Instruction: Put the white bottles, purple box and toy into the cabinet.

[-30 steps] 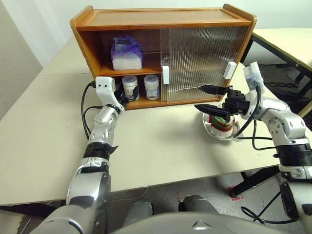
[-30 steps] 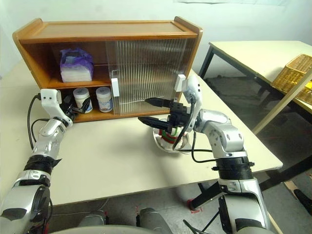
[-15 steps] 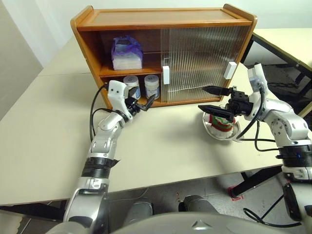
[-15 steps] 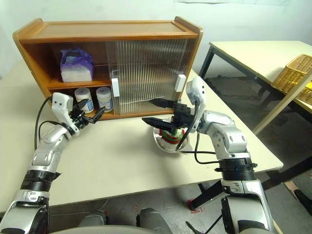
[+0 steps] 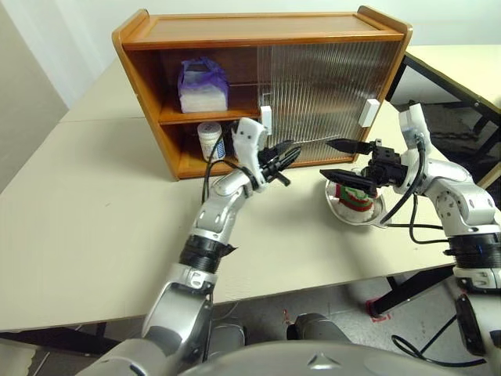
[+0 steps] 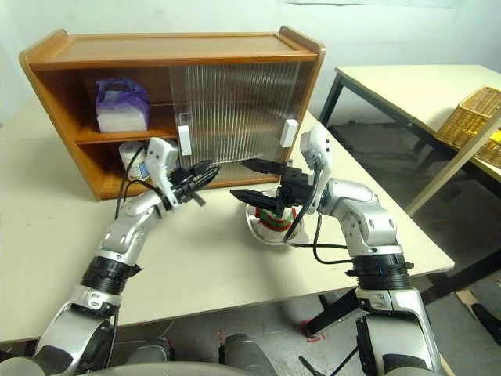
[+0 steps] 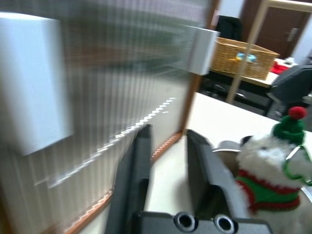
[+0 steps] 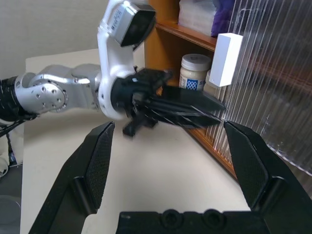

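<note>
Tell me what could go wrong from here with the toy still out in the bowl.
The toy sits in the steel bowl, so a grab may tip or drag the bowl. The left tool and the open right tool are close together and could collide. The sliding doors cover the cabinet's right half.

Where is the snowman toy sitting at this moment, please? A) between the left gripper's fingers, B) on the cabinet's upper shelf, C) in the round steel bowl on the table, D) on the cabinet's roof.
C: the toy sits in the steel bowl on the table, beneath the right gripper.
</note>
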`<state>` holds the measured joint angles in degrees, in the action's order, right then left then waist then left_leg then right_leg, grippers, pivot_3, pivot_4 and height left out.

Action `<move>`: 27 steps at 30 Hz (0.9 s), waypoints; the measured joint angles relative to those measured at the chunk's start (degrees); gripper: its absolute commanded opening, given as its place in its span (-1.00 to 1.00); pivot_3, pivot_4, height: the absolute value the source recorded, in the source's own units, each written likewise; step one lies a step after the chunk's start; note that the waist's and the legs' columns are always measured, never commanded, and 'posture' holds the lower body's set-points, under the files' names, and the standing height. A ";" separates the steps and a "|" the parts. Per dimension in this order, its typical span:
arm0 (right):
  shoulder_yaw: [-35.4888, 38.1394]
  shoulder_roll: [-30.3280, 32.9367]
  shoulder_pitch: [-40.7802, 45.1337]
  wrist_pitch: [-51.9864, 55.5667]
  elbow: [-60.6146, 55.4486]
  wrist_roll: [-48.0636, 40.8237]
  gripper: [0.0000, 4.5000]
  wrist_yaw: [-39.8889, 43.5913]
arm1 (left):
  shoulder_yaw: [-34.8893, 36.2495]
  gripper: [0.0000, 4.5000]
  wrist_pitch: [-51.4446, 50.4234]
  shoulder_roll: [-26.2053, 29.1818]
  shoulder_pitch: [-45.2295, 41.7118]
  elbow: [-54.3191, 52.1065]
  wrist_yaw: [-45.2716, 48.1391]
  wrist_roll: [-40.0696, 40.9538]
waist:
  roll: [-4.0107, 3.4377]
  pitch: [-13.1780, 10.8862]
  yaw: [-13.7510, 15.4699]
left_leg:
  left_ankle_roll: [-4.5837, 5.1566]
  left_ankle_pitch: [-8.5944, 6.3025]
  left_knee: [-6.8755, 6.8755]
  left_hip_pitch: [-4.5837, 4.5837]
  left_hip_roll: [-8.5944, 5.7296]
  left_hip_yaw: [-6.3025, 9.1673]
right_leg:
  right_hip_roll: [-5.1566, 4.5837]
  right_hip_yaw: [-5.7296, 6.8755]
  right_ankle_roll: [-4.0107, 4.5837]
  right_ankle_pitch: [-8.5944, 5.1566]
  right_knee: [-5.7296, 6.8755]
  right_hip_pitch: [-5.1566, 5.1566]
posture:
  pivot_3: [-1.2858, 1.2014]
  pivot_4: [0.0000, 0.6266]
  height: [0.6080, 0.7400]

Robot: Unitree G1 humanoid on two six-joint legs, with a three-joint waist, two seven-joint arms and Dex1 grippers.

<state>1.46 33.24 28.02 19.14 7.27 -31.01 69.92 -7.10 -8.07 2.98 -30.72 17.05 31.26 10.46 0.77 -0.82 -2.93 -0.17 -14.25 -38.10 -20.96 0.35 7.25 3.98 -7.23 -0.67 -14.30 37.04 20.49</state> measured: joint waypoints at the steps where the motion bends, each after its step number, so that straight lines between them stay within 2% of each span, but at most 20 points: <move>1: 0.00 0.11 -0.01 0.00 -0.01 0.00 1.00 -0.12 | -0.09 -0.90 0.63 -0.77 -0.82 1.41 -0.66 -0.29 | 0.00 -0.01 -0.07 | 0.00 0.00 0.00 0.00 0.00 0.00 | 0.00 0.00 -0.01 0.00 0.00 0.00 | -0.07 -1.00 1.00; 2: 0.02 0.21 -0.02 0.00 -0.09 0.00 1.00 -0.25 | -0.09 -0.98 1.18 -1.53 -1.84 2.71 -1.58 -0.84 | 0.02 -0.03 -0.19 | 0.01 0.00 0.00 0.00 0.01 0.00 | 0.01 0.00 -0.02 0.00 0.00 0.01 | -0.07 -1.00 1.00; 7: 0.05 0.51 -0.11 0.05 -0.58 -0.01 1.00 -0.82 | -0.04 -0.98 3.91 -3.54 -4.10 4.28 -5.47 -2.31 | 0.02 -0.03 -0.44 | 0.03 -0.01 0.00 0.02 0.01 -0.03 | 0.02 0.03 -0.11 -0.02 -0.06 -0.05 | -0.07 -1.00 1.00; 20: 0.01 0.22 -0.15 2.19 -2.73 -0.07 1.00 -2.39 | 1.88 -0.98 9.40 -5.63 -4.11 6.45 -22.48 -8.96 | 0.02 -0.06 -0.83 | 0.14 -0.07 0.00 -0.03 0.00 -0.05 | 0.02 0.05 -0.21 0.02 -0.49 -0.17 | -0.06 -1.00 1.00; 27: 0.00 0.16 -0.09 2.28 -2.69 -0.07 1.00 -2.07 | 2.69 -0.98 9.67 -5.79 -3.71 5.51 -25.84 -9.05 | 0.02 -0.06 -0.80 | 0.21 -0.11 0.01 -0.05 0.00 -0.08 | 0.02 0.05 -0.21 0.02 -0.53 -0.17 | -0.06 -1.00 1.00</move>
<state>1.46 33.40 27.94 21.42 4.58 -31.08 67.85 -4.41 1.60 -2.80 -34.43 22.56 5.42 1.42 0.79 -0.88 -3.73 0.04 -14.36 -38.09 -21.01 0.35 7.17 4.00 -7.18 -0.88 -14.28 36.51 20.32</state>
